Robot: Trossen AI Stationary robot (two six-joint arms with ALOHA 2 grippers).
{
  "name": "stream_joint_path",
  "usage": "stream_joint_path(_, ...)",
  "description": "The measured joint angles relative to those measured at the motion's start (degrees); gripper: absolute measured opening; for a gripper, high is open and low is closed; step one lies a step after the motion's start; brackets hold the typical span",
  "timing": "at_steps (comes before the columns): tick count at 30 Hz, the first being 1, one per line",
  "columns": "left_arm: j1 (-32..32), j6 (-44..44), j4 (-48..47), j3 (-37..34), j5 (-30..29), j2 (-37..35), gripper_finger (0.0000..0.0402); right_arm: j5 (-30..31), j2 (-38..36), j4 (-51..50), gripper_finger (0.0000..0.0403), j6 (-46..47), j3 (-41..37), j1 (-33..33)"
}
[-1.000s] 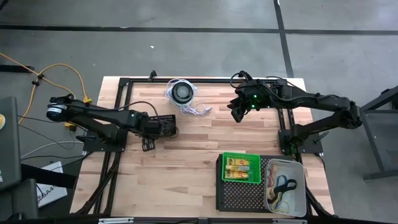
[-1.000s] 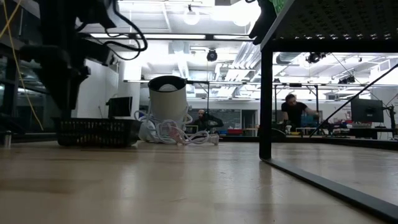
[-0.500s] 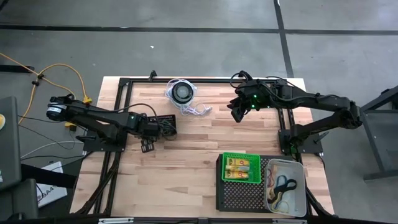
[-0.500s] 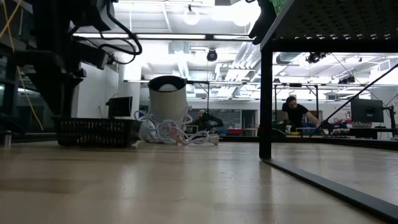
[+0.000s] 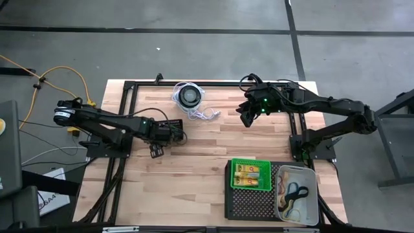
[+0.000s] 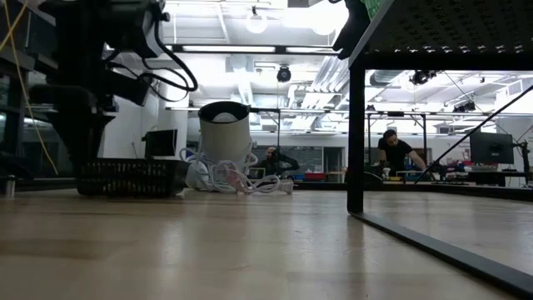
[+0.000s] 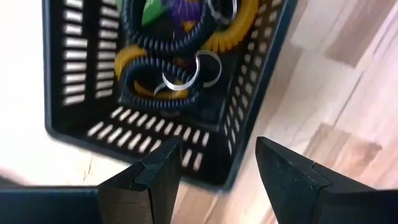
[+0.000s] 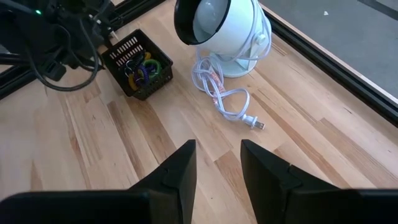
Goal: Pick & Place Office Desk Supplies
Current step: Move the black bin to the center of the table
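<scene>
— Where did the left hand stand?

— Fingers half open, empty, above the small black slotted plastic basket of coiled yellow and black key rings (purple ones too). The reach-in seemed under way; next it needed lowering and closing.

— The right hand?

— Parted, holding nothing, over the wooden counter.

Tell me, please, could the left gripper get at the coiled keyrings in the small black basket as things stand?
Probably yes: the left gripper hangs open just above the small black basket, whose top is uncovered, and nothing lies over the coiled keyrings.
</scene>
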Motion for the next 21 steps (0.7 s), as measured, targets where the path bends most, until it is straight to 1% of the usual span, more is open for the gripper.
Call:
stream_joint_path(5, 1.4, 2.5, 2.3, -0.5, 0.1, 1.3, 0.0196, 0.0, 0.0, 0.0, 0.0113, 0.0, 0.0, 0.0)
stream_joint_path(14, 1.7, 4.8, 2.7, -0.5, 2.0, 3.4, 0.0191, 0.0, 0.0, 0.5, 0.0113, 0.0, 0.0, 0.0)
stream_joint_path(17, 1.7, 4.8, 2.7, -0.5, 2.0, 3.3, 0.0178, 0.0, 0.0, 0.6, 0.0113, 0.0, 0.0, 0.0)
stream_joint_path(21, 1.7, 4.8, 2.7, -0.5, 2.0, 3.3, 0.0146, 0.0, 0.0, 0.6, 0.0113, 0.0, 0.0, 0.0)
